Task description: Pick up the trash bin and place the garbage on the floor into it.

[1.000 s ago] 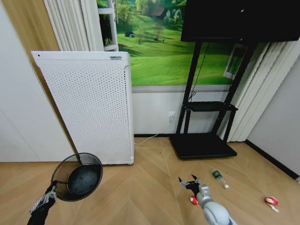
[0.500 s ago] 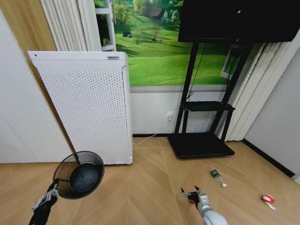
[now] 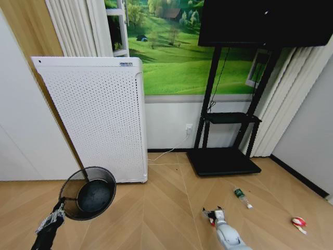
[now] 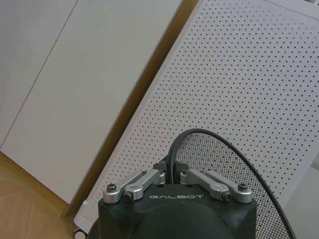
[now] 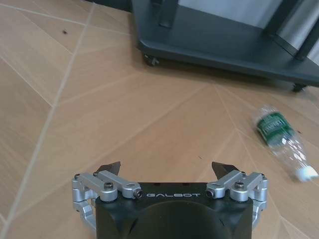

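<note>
Head view shows my left gripper point(image 3: 56, 214) squeezed tight on the rim of the trash bin point(image 3: 88, 192), holding it up beside the white box point(image 3: 99, 114). My right gripper point(image 3: 213, 214) hangs low over the floor point(image 3: 156, 219), fingers spread wide, holding nothing. One red-and-white piece point(image 3: 298, 223) and the bottle point(image 3: 242, 197) lie on the floor near its dark border.

floor point(image 3: 156, 208): chevron parquet | on it: bottle point(image 3: 242, 198), red-white piece point(image 3: 299, 223), black stand base point(image 3: 223, 161), white perforated box point(image 3: 96, 120)
</note>
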